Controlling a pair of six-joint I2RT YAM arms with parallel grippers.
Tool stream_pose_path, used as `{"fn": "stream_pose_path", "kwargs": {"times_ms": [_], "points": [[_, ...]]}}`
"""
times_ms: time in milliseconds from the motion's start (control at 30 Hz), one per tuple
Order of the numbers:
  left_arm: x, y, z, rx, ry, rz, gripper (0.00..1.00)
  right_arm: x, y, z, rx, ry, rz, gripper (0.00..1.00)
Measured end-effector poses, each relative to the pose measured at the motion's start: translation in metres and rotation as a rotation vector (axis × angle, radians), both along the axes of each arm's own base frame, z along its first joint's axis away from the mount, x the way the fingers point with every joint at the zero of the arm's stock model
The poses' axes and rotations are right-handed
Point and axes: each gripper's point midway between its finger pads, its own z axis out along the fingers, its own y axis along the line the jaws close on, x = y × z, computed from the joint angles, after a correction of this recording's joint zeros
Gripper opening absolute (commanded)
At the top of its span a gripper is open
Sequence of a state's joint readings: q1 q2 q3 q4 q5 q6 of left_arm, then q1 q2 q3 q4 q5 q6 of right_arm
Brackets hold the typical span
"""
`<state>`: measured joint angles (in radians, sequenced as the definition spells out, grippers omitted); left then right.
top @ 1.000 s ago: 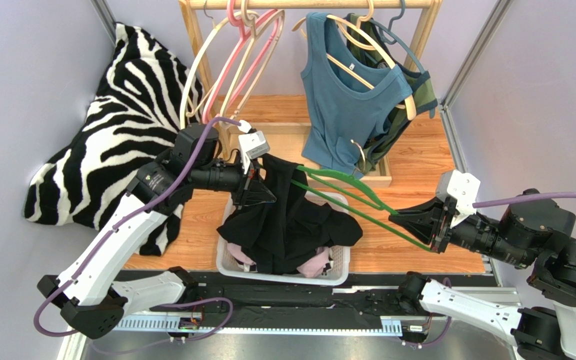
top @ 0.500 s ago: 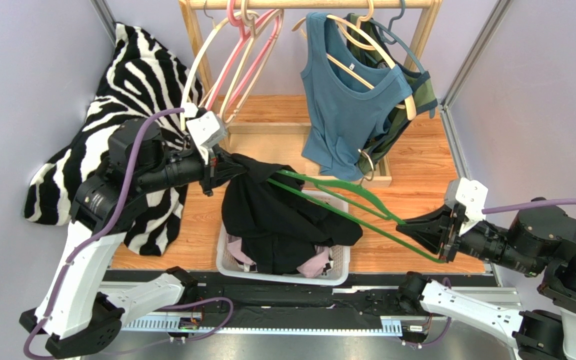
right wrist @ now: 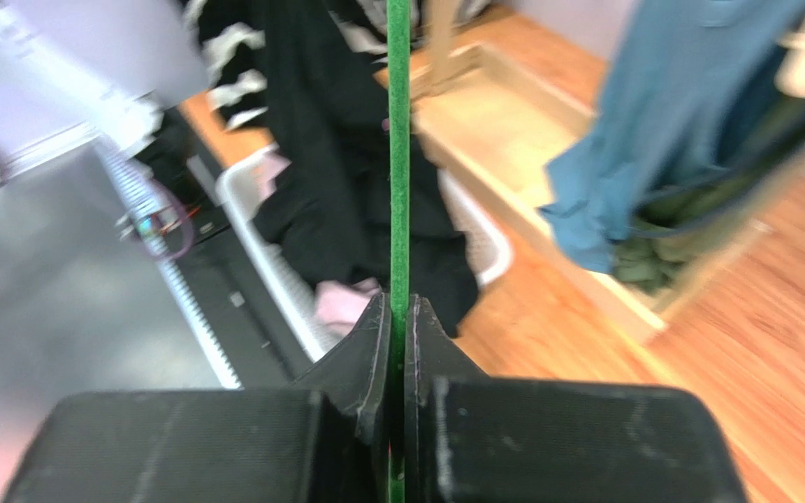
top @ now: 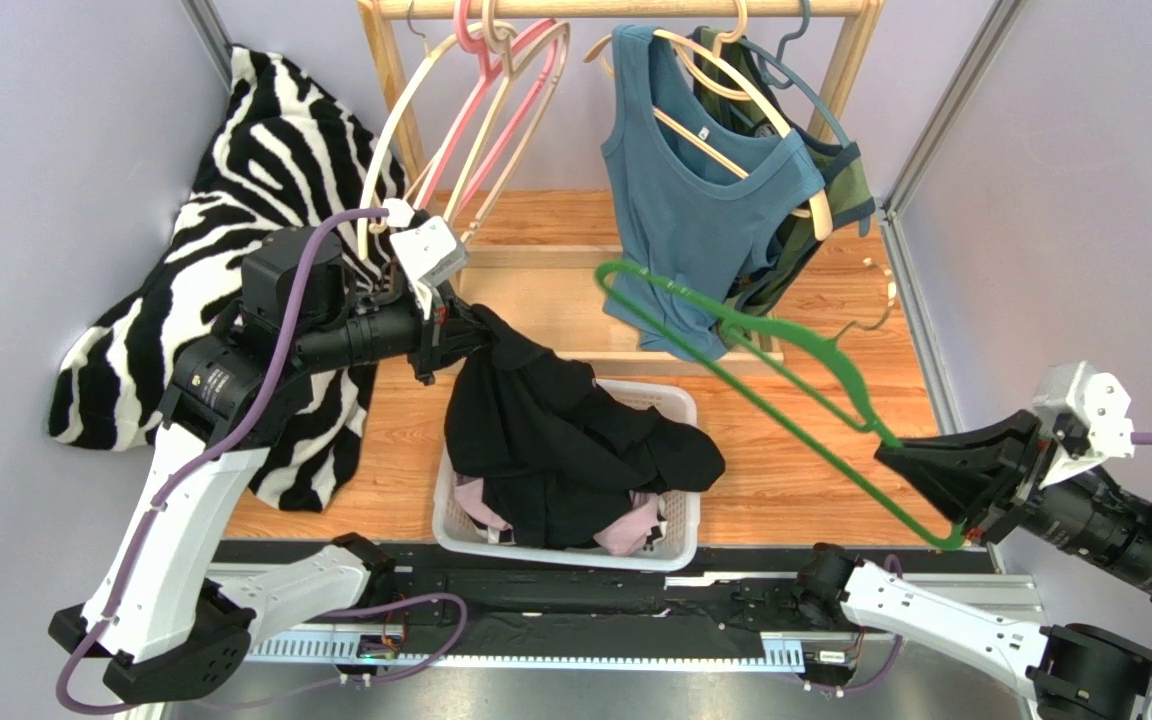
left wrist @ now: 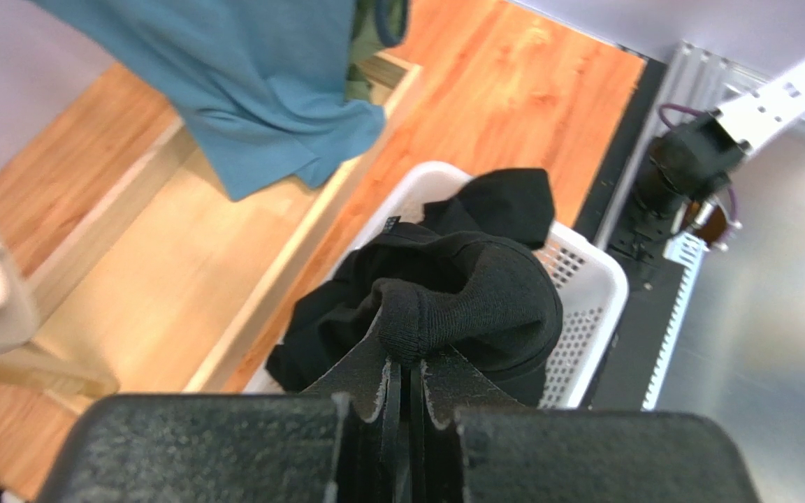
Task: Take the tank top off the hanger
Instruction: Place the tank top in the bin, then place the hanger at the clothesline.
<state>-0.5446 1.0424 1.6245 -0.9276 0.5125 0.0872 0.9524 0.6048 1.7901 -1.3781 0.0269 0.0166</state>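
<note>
The left gripper [top: 464,327] is pinching the black tank top [top: 552,435] above the basket [top: 663,395] while, at the basket's three o'clock, the right gripper [right wrist: 397,309] is clamping the bare green hanger [right wrist: 398,157].

Right end effector [right wrist: 397,314] clamped tight on green hanger [right wrist: 398,157], thin bar running straight up mid-frame. Behind it, black garment [right wrist: 328,157] drapes down into white basket [right wrist: 275,278], pink cloth [right wrist: 342,304] peeking out. Blue tank top [right wrist: 659,136] hangs right, above wooden tray [right wrist: 512,136].

The tank top [top: 537,435] is matt black knit cloth. The hanger [right wrist: 398,157] is smooth green plastic, and the basket [left wrist: 585,314] is perforated white plastic.
</note>
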Motion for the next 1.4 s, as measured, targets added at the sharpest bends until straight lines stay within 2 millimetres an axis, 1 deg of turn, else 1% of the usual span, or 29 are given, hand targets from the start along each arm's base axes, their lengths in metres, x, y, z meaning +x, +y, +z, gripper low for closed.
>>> {"fn": "stream_pose_path", "kwargs": {"times_ms": [33, 100, 167, 200, 233, 300, 367, 467, 500, 567, 600, 667, 833, 933, 967, 1000, 1033, 1100, 1167, 1233, 1267, 1333, 1400], "points": [[-0.003, -0.002, -0.002, 0.001, 0.006, -0.017, 0.12, 0.005, -0.004, 0.001, 0.002, -0.006, -0.036, 0.0], [-0.01, -0.008, -0.009, 0.012, 0.015, -0.064, 0.16, 0.014, -0.007, 0.001, -0.009, -0.009, -0.091, 0.0], [-0.018, -0.015, -0.023, 0.042, 0.033, -0.118, 0.16, 0.029, -0.003, 0.002, -0.038, 0.0, -0.141, 0.0], [-0.022, -0.019, -0.034, 0.067, 0.038, -0.145, 0.16, 0.039, 0.004, 0.003, -0.059, 0.006, -0.167, 0.0], [-0.024, -0.022, -0.047, 0.1, 0.045, -0.164, 0.14, 0.048, 0.011, 0.005, -0.078, 0.011, -0.184, 0.0], [-0.025, -0.024, -0.073, 0.174, 0.058, -0.182, 0.08, 0.076, 0.037, 0.008, -0.136, 0.032, -0.228, 0.0], [-0.02, -0.022, -0.099, 0.253, 0.07, -0.176, 0.08, 0.103, 0.063, 0.007, -0.192, 0.044, -0.257, 0.0], [-0.009, -0.016, -0.131, 0.355, 0.08, -0.145, 0.11, 0.137, 0.096, 0.0, -0.275, 0.054, -0.297, 0.0], [-0.006, -0.014, -0.139, 0.379, 0.086, -0.139, 0.15, 0.149, 0.107, -0.004, -0.306, 0.055, -0.313, 0.0], [-0.001, -0.009, -0.161, 0.44, 0.094, -0.123, 0.21, 0.166, 0.118, -0.01, -0.346, 0.056, -0.332, 0.0], [0.001, -0.007, -0.171, 0.468, 0.094, -0.12, 0.25, 0.175, 0.121, -0.012, -0.359, 0.059, -0.344, 0.0], [0.002, -0.004, -0.191, 0.52, 0.1, -0.123, 0.27, 0.191, 0.12, -0.006, -0.35, 0.061, -0.38, 0.0], [-0.007, 0.002, -0.247, 0.672, 0.126, -0.166, 0.33, 0.228, 0.111, 0.021, -0.246, 0.029, -0.461, 0.0], [-0.015, 0.006, -0.272, 0.744, 0.113, -0.2, 0.45, 0.246, 0.116, 0.034, -0.196, 0.009, -0.463, 0.0], [-0.017, 0.007, -0.278, 0.764, 0.111, -0.21, 0.51, 0.252, 0.12, 0.038, -0.184, 0.003, -0.455, 0.0], [-0.017, 0.008, -0.284, 0.782, 0.11, -0.215, 0.6, 0.257, 0.125, 0.041, -0.178, -0.001, -0.447, 0.0], [-0.017, 0.008, -0.291, 0.809, 0.111, -0.219, 0.64, 0.264, 0.131, 0.042, -0.172, -0.004, -0.437, 0.0], [-0.015, 0.009, -0.305, 0.852, 0.109, -0.223, 0.79, 0.279, 0.144, 0.046, -0.161, -0.011, -0.417, 0.0], [-0.014, 0.011, -0.318, 0.886, 0.107, -0.217, 0.98, 0.293, 0.156, 0.043, -0.162, -0.01, -0.401, 0.0], [-0.014, 0.014, -0.324, 0.902, 0.098, -0.213, 0.98, 0.307, 0.164, 0.039, -0.167, -0.006, -0.394, 0.0], [-0.014, 0.014, -0.323, 0.899, 0.089, -0.207, 0.98, 0.314, 0.167, 0.037, -0.171, -0.003, -0.391, 0.0], [-0.013, 0.013, -0.314, 0.875, 0.064, -0.195, 0.98, 0.325, 0.17, 0.034, -0.173, -0.001, -0.393, 0.0], [-0.012, 0.012, -0.3, 0.844, 0.035, -0.185, 0.98, 0.333, 0.171, 0.031, -0.178, 0.0, -0.393, 0.0]]}}
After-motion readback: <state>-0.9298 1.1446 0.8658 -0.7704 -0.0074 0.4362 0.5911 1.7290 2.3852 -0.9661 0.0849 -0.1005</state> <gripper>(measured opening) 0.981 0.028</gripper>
